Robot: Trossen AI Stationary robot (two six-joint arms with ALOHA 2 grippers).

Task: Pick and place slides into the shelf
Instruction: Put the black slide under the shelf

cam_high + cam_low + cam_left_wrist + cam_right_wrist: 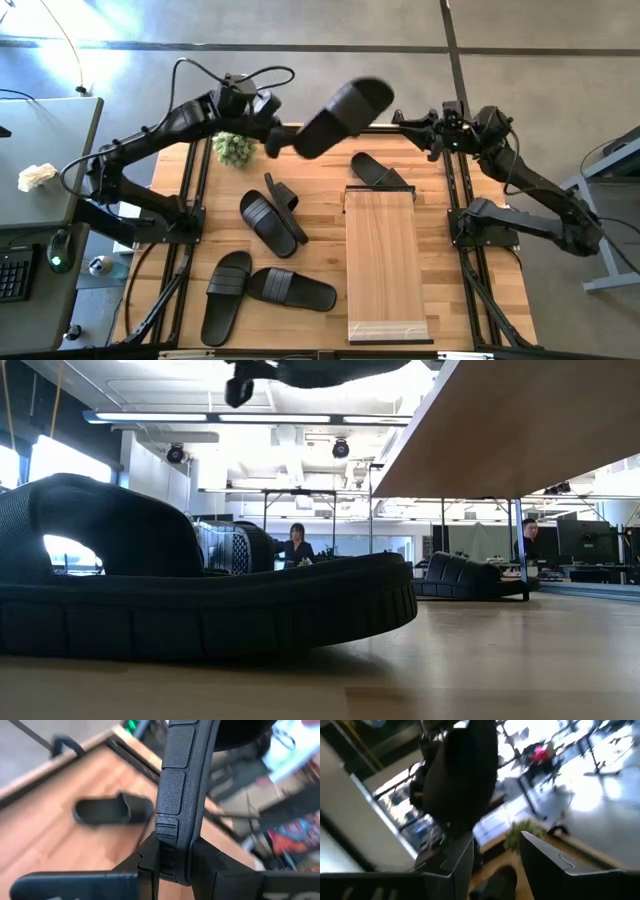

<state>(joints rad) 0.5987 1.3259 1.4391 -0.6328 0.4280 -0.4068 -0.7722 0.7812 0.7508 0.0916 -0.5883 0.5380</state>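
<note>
my left claw (272, 143) clamped on a slide (342, 117), held aloft upper centre, right claw (408, 122) beside its toe, fingers apart, shelf (383, 262) lower right

My table (320, 205) is a light wood top in a dark frame. On it lies the shelf (384, 262), a long pale plank at about four o'clock from the middle. At its twelve o'clock end a slide (378, 171) lies flat, just beside it. Near the middle, at nine o'clock from the shelf, two slides (270, 215) touch, one tipped on edge. At seven o'clock two more (262, 290) lie touching. A small green plant (234, 148) stands at eleven o'clock near the table's edge.
</note>
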